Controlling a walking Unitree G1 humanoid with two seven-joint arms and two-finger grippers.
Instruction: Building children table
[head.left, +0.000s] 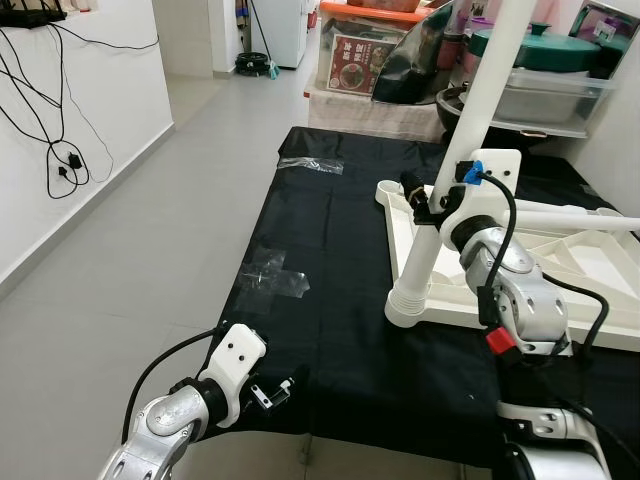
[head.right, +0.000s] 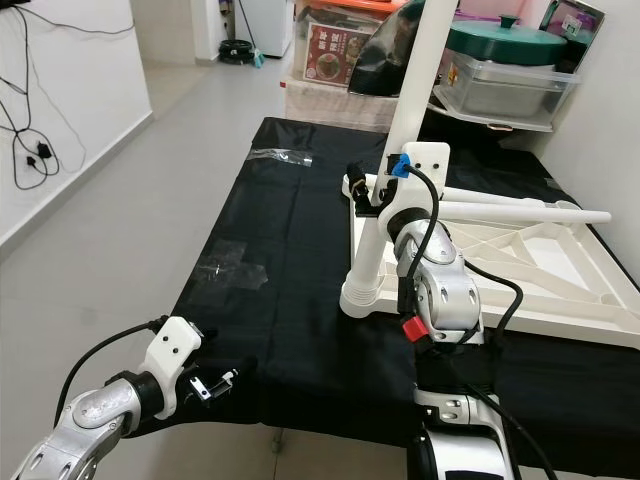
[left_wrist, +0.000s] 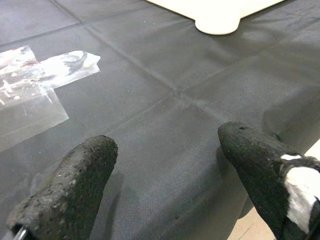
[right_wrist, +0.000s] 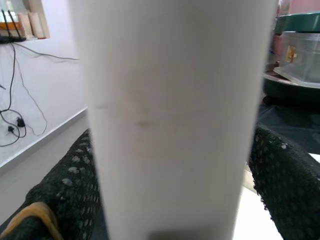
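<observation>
- While the upturned white tabletop (head.left: 590, 262) lies on our black cloth (head.left: 330, 250), our right gripper (head.left: 425, 205) clasps the white leg (head.left: 470, 130) standing tilted at its near-left corner.
- Our left gripper (left_wrist: 170, 185) hovers spread apart over the cloth's near edge, grasping nothing.

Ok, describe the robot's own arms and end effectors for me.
Both arms are silver metal with white plastic wrist housings and black cables looping along them. The right arm carries a blue connector at the wrist and a red tag lower down. The left end effector has two thick black, rough-textured fingers; the right end effector has black dimpled ones.
</observation>
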